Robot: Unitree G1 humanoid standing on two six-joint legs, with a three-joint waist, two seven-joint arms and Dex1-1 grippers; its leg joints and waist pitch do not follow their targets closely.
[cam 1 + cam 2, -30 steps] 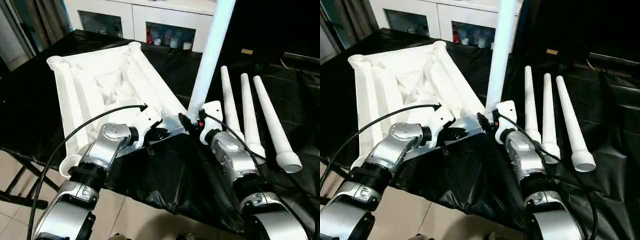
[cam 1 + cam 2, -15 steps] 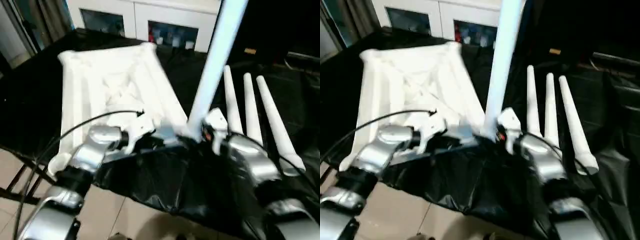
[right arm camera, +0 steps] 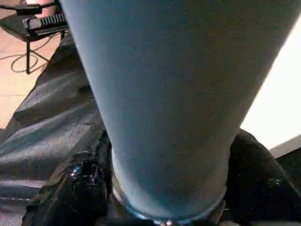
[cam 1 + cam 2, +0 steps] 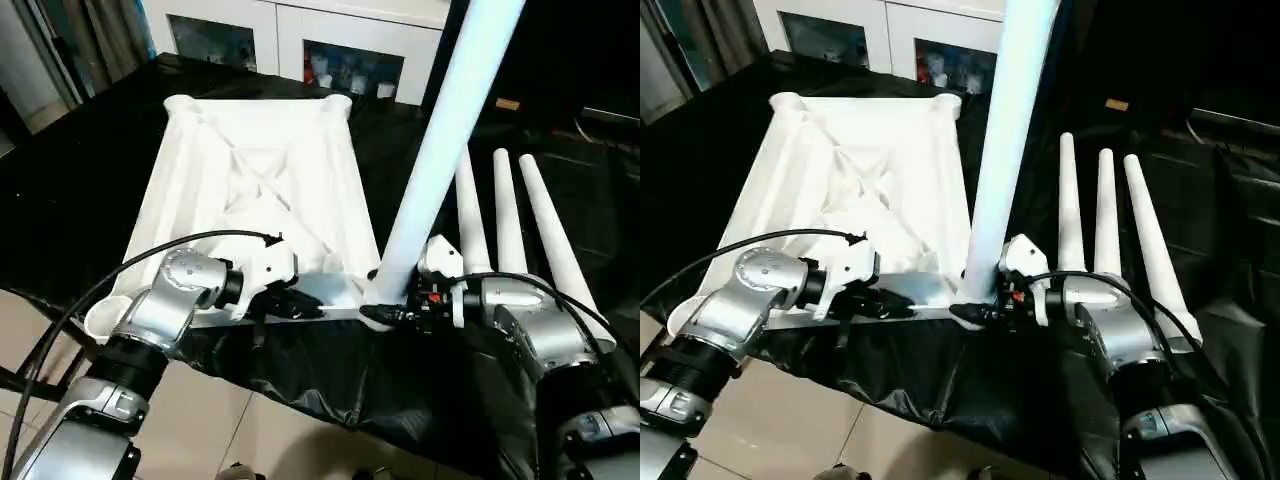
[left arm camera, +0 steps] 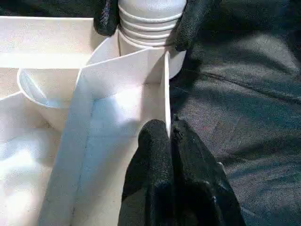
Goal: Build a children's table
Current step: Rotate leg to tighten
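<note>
The white table top [image 4: 250,180] lies upside down on the black cloth, its ribs and round corner sockets facing up. One white leg [image 4: 440,150] stands upright in the near right corner socket, leaning slightly right. My right gripper [image 4: 385,305] is shut on that leg just above its ridged collar [image 5: 150,19], one finger [image 3: 80,188] on each side. My left gripper [image 4: 300,305] is shut on the thin near rim of the top [image 5: 165,94], a short way left of that corner. Three more legs [image 4: 500,220] lie side by side to the right.
A black cloth [image 4: 80,180] covers the work table, and its near edge hangs over the tiled floor [image 4: 250,430]. A white cabinet with glass doors [image 4: 300,40] stands behind. Black cables loop over both forearms.
The table top has turned, its far end swinging right, and the corner with the leg has come nearer to me. Both grippers kept their hold, and the view has shifted too.
</note>
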